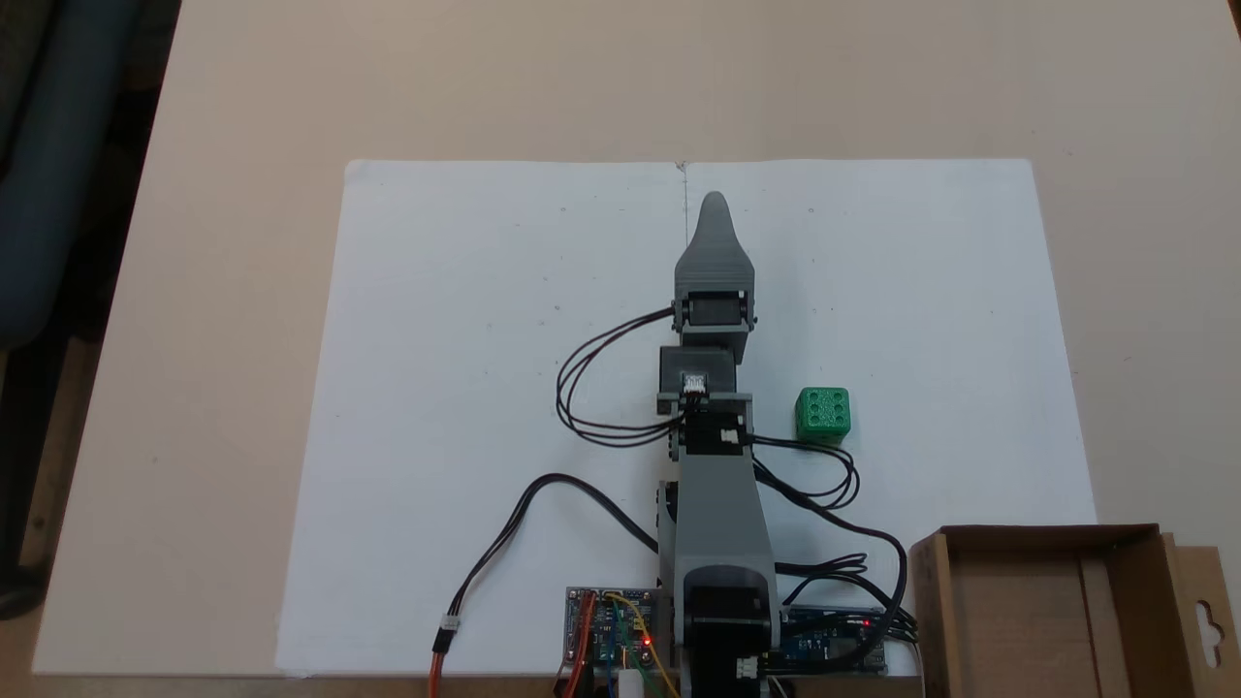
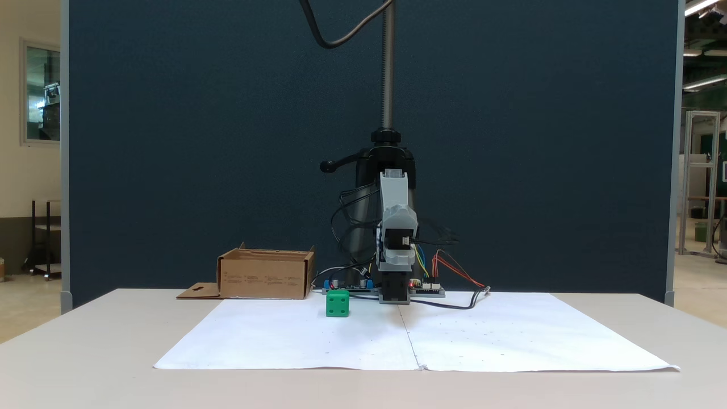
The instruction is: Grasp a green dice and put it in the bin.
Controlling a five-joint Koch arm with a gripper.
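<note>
The gripper points away from the arm's base along the seam between the two white paper sheets, its grey tip over the far half of the paper in the top-down fixed view. From above only one tapered jaw shows, with the other lying beneath it, and the front-facing fixed view sees it end-on against the arm, so I cannot tell how far the jaws stand apart. Nothing is seen in its hold, and it touches neither the dice nor the box.

The green dice sits on the paper well apart from the gripper tip, closer to the arm's base and just beside the arm's middle section, on its right in the top-down view and on its left in the front view. It rests flat, a bright green cube with round recessed pips; six pips face up, and the front view shows a face with what look like four.

The bin stands at the desk's near right corner in the top-down view, an open brown cardboard box with a side flap bearing a hanger-hole cutout. The desk is pale beige.
</note>
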